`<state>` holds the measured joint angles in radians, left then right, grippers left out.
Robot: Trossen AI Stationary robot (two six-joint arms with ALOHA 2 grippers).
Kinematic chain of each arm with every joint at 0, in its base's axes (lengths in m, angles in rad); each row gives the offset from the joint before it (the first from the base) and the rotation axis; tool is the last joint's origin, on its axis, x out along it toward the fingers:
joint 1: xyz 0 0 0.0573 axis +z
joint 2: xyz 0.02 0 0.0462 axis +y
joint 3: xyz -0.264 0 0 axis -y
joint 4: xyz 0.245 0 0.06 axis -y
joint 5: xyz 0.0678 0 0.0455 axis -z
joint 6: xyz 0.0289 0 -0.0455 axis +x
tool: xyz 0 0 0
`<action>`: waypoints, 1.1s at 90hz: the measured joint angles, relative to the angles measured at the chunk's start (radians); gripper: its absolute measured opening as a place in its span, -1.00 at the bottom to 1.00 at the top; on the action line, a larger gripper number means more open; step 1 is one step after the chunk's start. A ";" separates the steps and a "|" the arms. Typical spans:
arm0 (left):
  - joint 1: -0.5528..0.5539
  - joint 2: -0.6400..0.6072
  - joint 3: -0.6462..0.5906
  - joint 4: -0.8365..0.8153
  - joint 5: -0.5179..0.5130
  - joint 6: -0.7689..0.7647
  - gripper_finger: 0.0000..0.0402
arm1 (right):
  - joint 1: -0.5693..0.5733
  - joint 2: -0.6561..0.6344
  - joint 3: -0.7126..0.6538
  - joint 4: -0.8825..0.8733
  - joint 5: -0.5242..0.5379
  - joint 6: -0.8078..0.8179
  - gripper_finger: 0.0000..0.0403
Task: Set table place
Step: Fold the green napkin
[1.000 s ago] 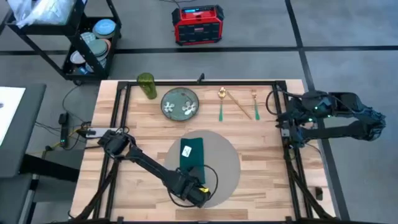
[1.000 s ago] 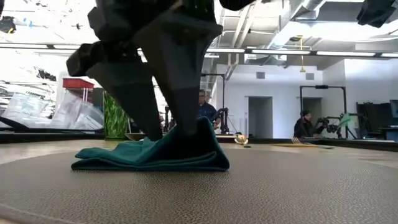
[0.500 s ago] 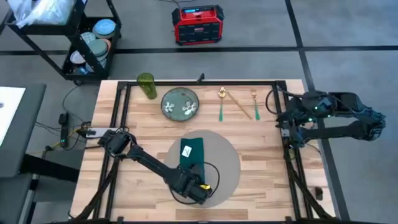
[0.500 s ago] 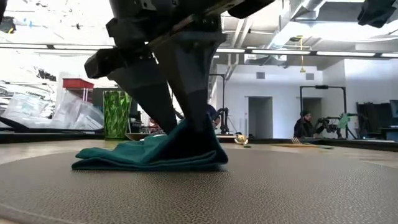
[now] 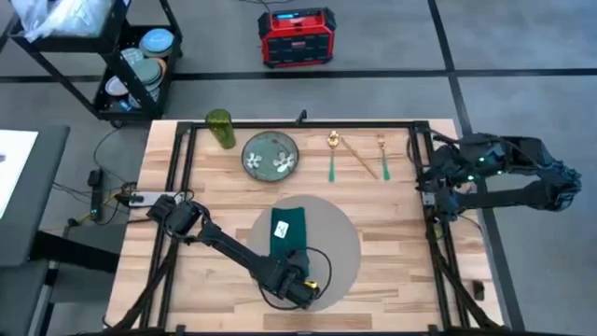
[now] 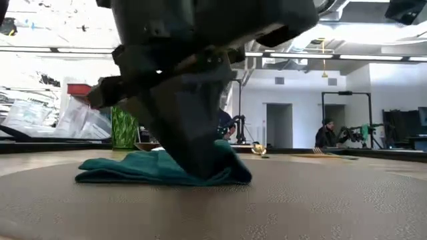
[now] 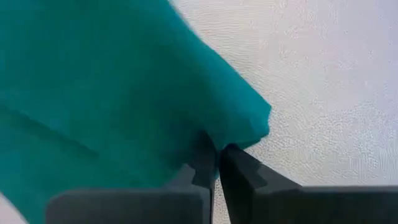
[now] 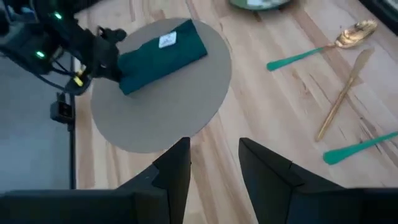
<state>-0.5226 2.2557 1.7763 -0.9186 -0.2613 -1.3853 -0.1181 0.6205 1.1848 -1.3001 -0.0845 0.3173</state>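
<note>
A: High view first: where's the left gripper (image 5: 296,276)?

B: Down on the placemat (image 5: 340,233), at the near end of the folded teal napkin (image 5: 288,229). From the left wrist camera its fingers (image 7: 239,171) are pinched together on the napkin's corner, with barely a slit between them.

A: And the placemat itself?

B: It lies flat on the table (image 5: 392,224), at the middle of the near half. The napkin sits on its left part, running lengthwise away from the near edge, a white tag (image 5: 280,225) showing on top.

A: What else is on the wood?

B: Along the far side, a green cup (image 5: 220,128), then a small patterned plate (image 5: 270,154), then cutlery (image 5: 356,154) with gold and green handles. All of it is well apart from the placemat.

A: The right gripper (image 8: 214,155)?

B: Hanging off the table's right edge, fingers spread, nothing between them.

A: Room around the napkin?

B: Bare placemat lies to its right, and bare wood lies between the placemat and the plate. Beyond the table there's a black cart (image 5: 131,65) at the far left and a red box (image 5: 297,37) on the floor. The low view shows a person (image 6: 326,135) far back in the room.
</note>
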 joint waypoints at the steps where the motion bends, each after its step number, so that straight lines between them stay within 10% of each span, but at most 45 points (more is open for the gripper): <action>1: 0.000 0.000 0.003 -0.011 0.001 -0.001 -1.00 | 0.000 0.000 0.003 0.001 0.000 0.000 -0.38; 99: 0.007 0.002 0.146 -0.380 0.179 0.167 -1.00 | 0.000 0.000 0.061 -0.040 0.008 0.015 -0.38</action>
<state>-0.5159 2.2578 1.9224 -1.2987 -0.0826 -1.2181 -0.1184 0.6205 1.2461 -1.3403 -0.0769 0.3325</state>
